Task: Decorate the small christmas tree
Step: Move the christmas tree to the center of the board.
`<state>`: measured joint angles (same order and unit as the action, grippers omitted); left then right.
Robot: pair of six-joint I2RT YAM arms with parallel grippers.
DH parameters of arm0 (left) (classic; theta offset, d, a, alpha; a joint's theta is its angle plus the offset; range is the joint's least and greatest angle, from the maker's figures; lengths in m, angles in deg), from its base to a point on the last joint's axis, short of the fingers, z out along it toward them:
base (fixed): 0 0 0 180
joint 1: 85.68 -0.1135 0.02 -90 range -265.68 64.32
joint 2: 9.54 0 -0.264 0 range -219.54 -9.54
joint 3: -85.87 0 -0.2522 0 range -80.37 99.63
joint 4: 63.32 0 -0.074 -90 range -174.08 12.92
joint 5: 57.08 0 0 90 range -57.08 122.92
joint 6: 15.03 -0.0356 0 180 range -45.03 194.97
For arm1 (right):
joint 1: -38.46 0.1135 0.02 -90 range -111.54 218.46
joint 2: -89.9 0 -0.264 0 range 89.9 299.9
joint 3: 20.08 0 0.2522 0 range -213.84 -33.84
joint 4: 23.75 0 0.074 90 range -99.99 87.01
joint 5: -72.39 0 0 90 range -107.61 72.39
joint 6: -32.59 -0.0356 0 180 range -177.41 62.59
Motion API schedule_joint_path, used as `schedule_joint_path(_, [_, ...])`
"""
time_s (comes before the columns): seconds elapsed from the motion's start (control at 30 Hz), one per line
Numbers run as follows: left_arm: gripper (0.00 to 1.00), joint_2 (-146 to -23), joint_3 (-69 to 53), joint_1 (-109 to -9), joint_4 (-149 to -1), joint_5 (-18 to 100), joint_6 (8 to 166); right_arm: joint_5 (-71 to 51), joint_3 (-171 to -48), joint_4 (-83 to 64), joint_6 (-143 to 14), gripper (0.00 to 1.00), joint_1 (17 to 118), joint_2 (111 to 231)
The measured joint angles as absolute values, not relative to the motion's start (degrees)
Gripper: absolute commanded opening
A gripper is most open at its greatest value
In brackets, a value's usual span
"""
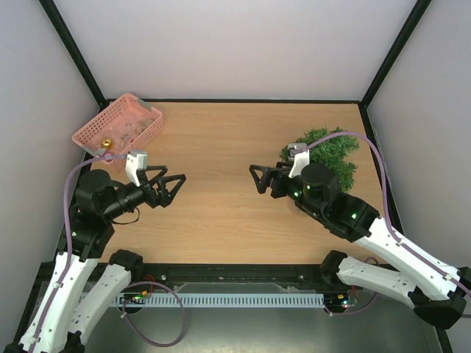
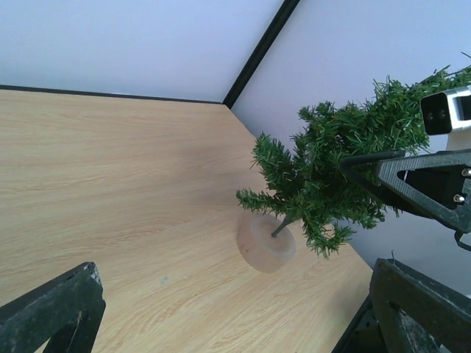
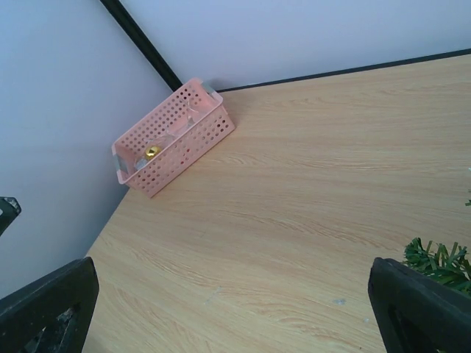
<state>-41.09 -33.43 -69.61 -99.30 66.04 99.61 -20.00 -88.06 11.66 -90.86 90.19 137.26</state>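
Though empty, both grippers (image 1: 179, 190) (image 1: 255, 179) splayed wide.

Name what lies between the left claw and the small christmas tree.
The right claw, open, hangs between the left claw and the small christmas tree, above the bare wooden table. The top view shows it clearly.

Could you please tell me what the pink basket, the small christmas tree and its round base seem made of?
The pink basket looks like matte moulded plastic: walls pierced with regular round holes. The small christmas tree seems artificial: stiff, dark green bristly needles, probably plastic. Its round base is pale and smooth, perhaps wood or plastic; I cannot tell.
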Motion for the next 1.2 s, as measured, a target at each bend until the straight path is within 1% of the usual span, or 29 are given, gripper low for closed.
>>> schedule_joint_path(0.27, [1.0, -41.0, -33.4, -69.6, -99.3, 63.1, 99.1, -19.7, -88.8, 11.5, -88.4, 0.98, 90.2, 137.4])
schedule_joint_path(0.37, [1.0, -40.2, -33.6, -69.6, -99.3, 60.2, 98.6, -18.1, -92.6, 11.4, -85.9, 0.98, 90.2, 138.6])
schedule_joint_path(0.43, [1.0, -39.2, -34.2, -69.6, -99.1, 58.9, 98.1, -18.5, -97.4, 11.7, -83.6, 0.98, 90.2, 140.6])
schedule_joint_path(0.5, [1.0, -38.3, -35.2, -69.6, -99.1, 58.3, 97.5, -21.6, -103.6, 12.8, -81.4, 0.98, 90.2, 143.2])
schedule_joint_path(0.63, [1.0, -38.4, -36.4, -69.6, -99.1, 57.9, 96.3, -32.1, -116.9, 16.6, -76.6, 0.98, 90.2, 148.5])
schedule_joint_path(0.77, [1.0, -38.8, -37.3, -69.6, -99.3, 57.2, 95.1, -45.1, -127.1, 20.9, -72.4, 0.98, 90.2, 151.6])
schedule_joint_path(0.9, [1.0, -38.5, -38.5, -69.6, -99.3, 56.8, 94.6, -58.1, -132.1, 25.5, -70.5, 0.98, 90.2, 153.0])
schedule_joint_path(0.97, [1.0, -38.3, -39.1, -69.6, -99.3, 56.6, 94.5, -62.7, -133.8, 29.0, -70.7, 1.0, 90.2, 153.6])
schedule_joint_path(1.07, [1.0, -38.0, -39.5, -69.6, -99.3, 56.6, 94.4, -65.0, -135.1, 33.9, -72.3, 0.98, 90.2, 153.9])
schedule_joint_path(1.2, [1.0, -36.9, -40.4, -69.6, -99.3, 56.4, 94.5, -65.3, -134.2, 40.0, -75.3, 0.99, 90.2, 152.8])
